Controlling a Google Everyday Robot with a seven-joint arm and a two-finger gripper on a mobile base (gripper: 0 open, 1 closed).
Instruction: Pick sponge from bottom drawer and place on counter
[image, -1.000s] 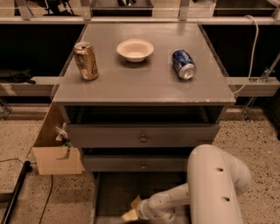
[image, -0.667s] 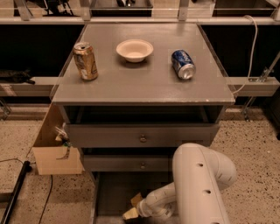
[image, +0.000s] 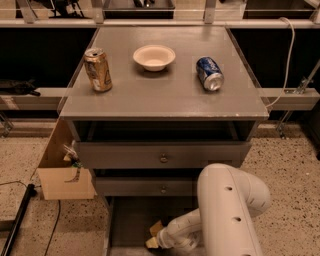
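Compared with a second ago, the arm's (image: 230, 200) thick white elbow sits a little further left. The hand (image: 154, 235) is at much the same low spot as before, down inside the bottom drawer (image: 127, 220). Nothing on the tabletop (image: 165, 97) has shifted.

From where I stand, the arm bends down in front of the cabinet, and its elbow covers the right part of the pulled-out bottom drawer. The forearm runs left and down to the hand, which is close over the drawer's grey floor near the lower edge of view. Pale-yellow pieces show at the arm's tip. I cannot tell whether they belong to the hand or to the sponge. So I cannot place the sponge more exactly than that spot, nor say whether the hand, still fairly wide open, is holding anything.

Above the open drawer, the top drawer (image: 125, 155) and middle drawer (image: 135, 186) show their grey fronts, each with a round knob.

On the tabletop a gold can (image: 98, 70) stands upright at the left. A white bowl (image: 154, 57) sits toward the back middle, and a blue can (image: 209, 73) lies on its side at the right, all well apart.

A cardboard box (image: 65, 182) rests on the speckled floor (image: 290, 170) just beside the cabinet's left side.
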